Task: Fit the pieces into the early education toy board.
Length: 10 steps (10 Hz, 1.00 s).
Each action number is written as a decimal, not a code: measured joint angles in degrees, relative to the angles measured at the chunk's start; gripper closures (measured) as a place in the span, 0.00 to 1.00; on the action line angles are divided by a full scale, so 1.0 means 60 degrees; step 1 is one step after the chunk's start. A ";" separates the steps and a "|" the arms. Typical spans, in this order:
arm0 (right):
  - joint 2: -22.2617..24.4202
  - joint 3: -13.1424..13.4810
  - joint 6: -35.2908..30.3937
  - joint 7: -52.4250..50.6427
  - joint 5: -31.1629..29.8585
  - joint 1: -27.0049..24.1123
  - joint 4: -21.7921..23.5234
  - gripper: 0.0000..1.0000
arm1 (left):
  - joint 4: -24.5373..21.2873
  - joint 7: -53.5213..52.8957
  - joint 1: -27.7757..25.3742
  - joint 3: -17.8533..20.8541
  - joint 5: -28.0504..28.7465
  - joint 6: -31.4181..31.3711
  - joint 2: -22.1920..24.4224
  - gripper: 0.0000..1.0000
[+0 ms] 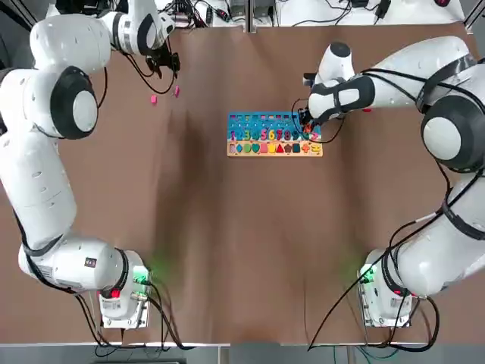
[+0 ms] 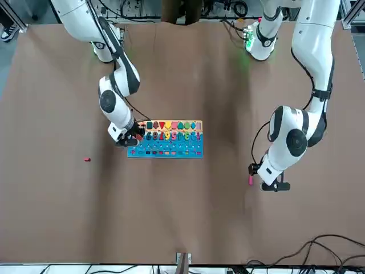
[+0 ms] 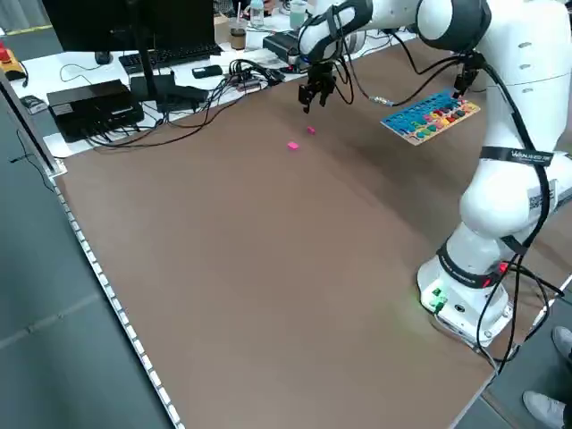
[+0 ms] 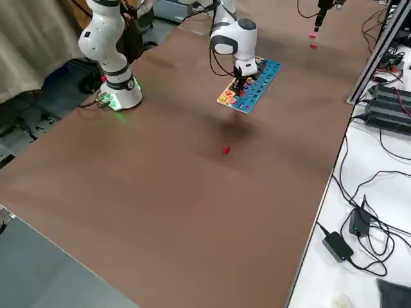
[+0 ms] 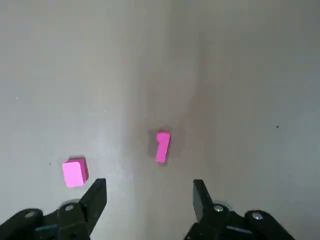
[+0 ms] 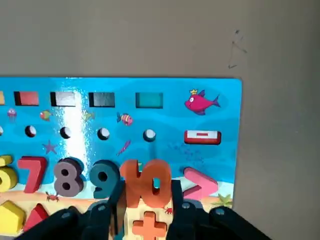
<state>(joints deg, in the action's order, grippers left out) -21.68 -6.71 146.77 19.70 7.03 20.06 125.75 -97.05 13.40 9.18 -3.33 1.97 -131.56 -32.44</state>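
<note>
Flat rectangular blue-and-wood puzzle board (image 1: 274, 135): mid-table, far half. Right gripper (image 6: 145, 197): over the board's right end, clenched on an orange "10" number piece (image 6: 145, 182), seemingly at its slot. Left gripper (image 5: 149, 192): jaws released, above a small pink oblong piece (image 5: 161, 146); pink square block (image 5: 75, 172) beside it. Small red piece (image 2: 87, 159): lies apart from the board.

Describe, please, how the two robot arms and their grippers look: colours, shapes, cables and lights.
Both arms are glossy white with rounded segments and dark grey joint rings. Thin black cables loop along them. Each base carries a green light. The left gripper has black jaws with small screws showing; the right gripper is likewise black below a white wrist.
</note>
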 joint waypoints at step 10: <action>-0.0246 -0.0196 0.0256 -0.0012 -0.0003 -0.0045 0.0063 0.60 | -0.0122 -0.0043 0.0004 -0.0004 0.0044 -0.0715 -0.0715 0.22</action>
<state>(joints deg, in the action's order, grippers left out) -23.16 -7.89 148.31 19.63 7.01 19.79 126.13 -97.78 13.14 9.21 -3.36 2.24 -135.85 -36.73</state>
